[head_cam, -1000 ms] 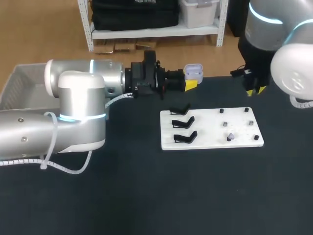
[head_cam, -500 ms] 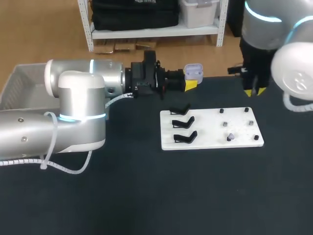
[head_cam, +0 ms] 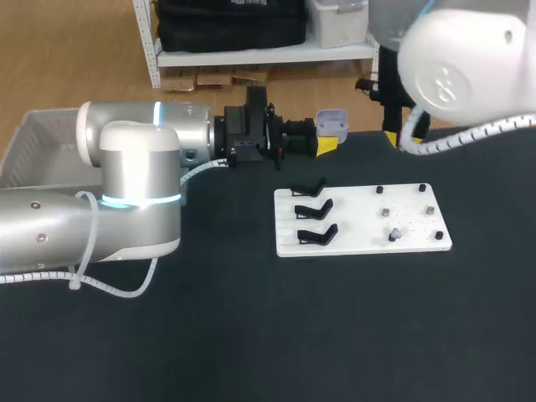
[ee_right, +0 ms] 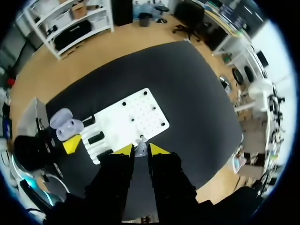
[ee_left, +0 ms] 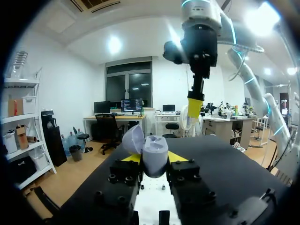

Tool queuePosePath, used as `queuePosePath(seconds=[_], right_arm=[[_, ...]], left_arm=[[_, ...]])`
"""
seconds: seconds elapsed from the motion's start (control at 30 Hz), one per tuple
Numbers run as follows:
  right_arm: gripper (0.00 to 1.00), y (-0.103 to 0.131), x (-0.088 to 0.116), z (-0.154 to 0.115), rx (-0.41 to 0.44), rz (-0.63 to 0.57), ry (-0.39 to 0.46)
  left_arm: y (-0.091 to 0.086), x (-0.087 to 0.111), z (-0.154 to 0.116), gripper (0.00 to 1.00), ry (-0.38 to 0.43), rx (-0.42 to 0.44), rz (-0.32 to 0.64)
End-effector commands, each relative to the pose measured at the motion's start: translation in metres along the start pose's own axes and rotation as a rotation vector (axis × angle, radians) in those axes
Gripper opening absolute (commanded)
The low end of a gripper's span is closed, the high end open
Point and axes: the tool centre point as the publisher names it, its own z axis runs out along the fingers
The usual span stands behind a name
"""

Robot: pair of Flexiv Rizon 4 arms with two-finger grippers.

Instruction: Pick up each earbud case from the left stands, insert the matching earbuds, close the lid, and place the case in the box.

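Note:
My left gripper [head_cam: 327, 139] hangs over the table's back edge, shut on a lavender earbud case [head_cam: 332, 122] whose lid stands open. In the left wrist view the case [ee_left: 154, 155] sits between the yellow tips of my left gripper [ee_left: 154, 159]. My right gripper [head_cam: 395, 139] hangs high, just right of the case, and in its own view my right gripper [ee_right: 141, 150] pinches a small pale earbud [ee_right: 140, 146]. The white board [head_cam: 360, 209] lies below with three black stands [head_cam: 315, 209] on its left. Another earbud [head_cam: 394, 235] sits on a peg on its right.
A pale open box [head_cam: 33, 146] stands off the table's left side, behind my left arm. Small dark pegs dot the right half of the board. Black tabletop [head_cam: 335, 327] stretches in front of the board.
My right arm has risen and swung left from behind the board's back right corner toward the held case. The left arm and the case have kept still.

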Motion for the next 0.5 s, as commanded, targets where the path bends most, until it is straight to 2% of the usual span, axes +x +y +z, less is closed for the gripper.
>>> queuePosePath(seconds=[0.03, 0.5], right_arm=[[0.00, 0.0030, -0.0001, -0.0040, -0.014, 0.413, 0.019], [0.00, 0.0078, -0.0006, -0.0053, -0.009, 0.406, 0.022]], left_arm=[[-0.0002, 0.0012, 0.0002, 0.00, -0.005, -0.003, 0.003], [-0.0002, 0.0012, 0.0002, 0.00, -0.005, -0.003, 0.003]])
